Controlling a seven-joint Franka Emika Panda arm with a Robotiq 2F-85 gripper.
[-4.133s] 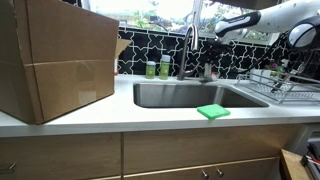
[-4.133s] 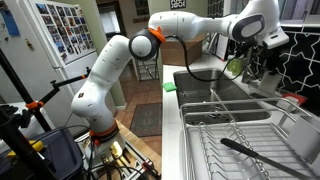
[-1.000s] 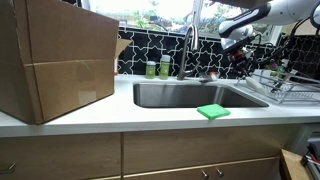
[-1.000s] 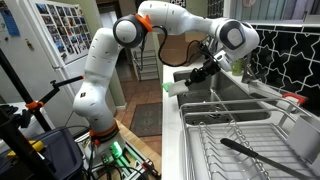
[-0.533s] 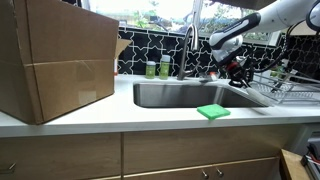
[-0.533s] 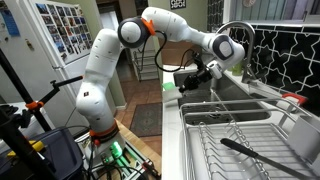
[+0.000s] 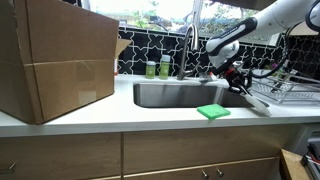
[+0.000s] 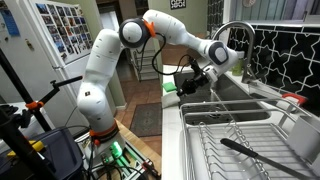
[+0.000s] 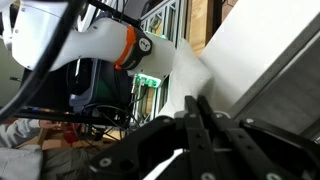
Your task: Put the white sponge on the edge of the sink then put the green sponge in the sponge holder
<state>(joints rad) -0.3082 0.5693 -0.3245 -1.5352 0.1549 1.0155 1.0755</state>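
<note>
Kitchen counter (image 7: 100, 118): white-sponge step looks unfinished.
Claw (image 7: 232, 76), pinched shut, hangs over the sink (image 7: 165, 95) at three o'clock; whether it holds the white sponge I can't tell. Green sponge (image 7: 212, 111) lies on the six o'clock rim, likely next.

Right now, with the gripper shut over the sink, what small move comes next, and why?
Probably ease down to the rim of the sink and open. The gripper is shut on what looks like the white sponge, close to the rim but apparently not resting on it. The green sponge lies on the counter, so it comes afterwards.
</note>
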